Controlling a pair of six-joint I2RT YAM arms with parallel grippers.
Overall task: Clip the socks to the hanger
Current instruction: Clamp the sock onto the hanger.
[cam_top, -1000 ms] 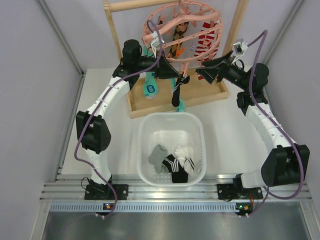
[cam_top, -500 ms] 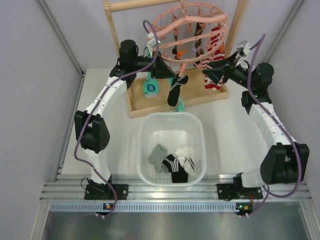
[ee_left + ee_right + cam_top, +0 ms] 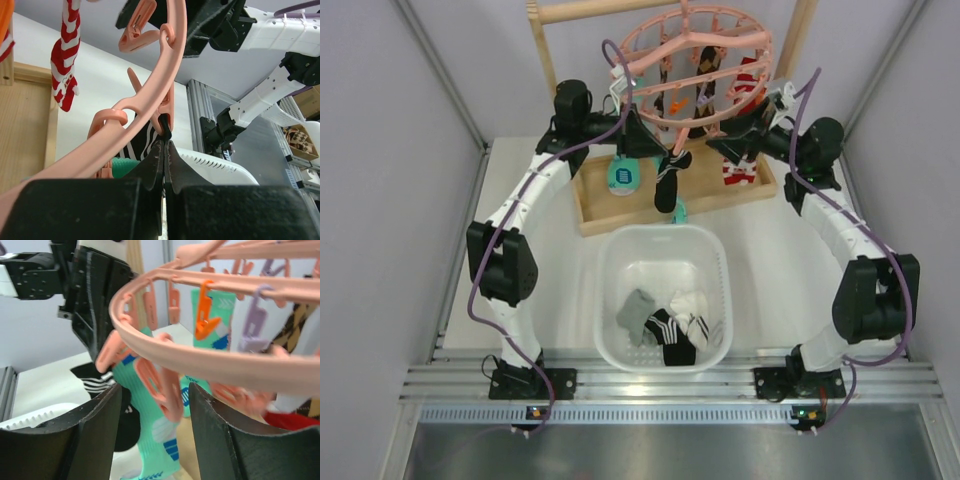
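Observation:
The pink round hanger (image 3: 692, 62) hangs from the wooden rack; its ring also shows in the left wrist view (image 3: 167, 70) and the right wrist view (image 3: 200, 360). My left gripper (image 3: 658, 152) is shut (image 3: 165, 144) on the top edge of a black sock with white stripes (image 3: 666, 182), holding it up against a pink peg under the ring. My right gripper (image 3: 722, 146) is open (image 3: 155, 387) and straddles a dangling pink peg (image 3: 162, 387) at the ring's near rim. The held sock (image 3: 100, 382) hangs just left of it.
A white basket (image 3: 612, 262) below holds grey (image 3: 638, 312), black striped (image 3: 672, 338) and white (image 3: 696, 312) socks. Teal socks (image 3: 623, 176) and red-and-white striped socks (image 3: 738, 88) hang on the hanger. The wooden rack base (image 3: 620, 208) lies beneath.
The right gripper has moved left and in to the hanger's rim, over a peg. The hanger has shifted slightly right. The left gripper keeps the sock raised at the ring.

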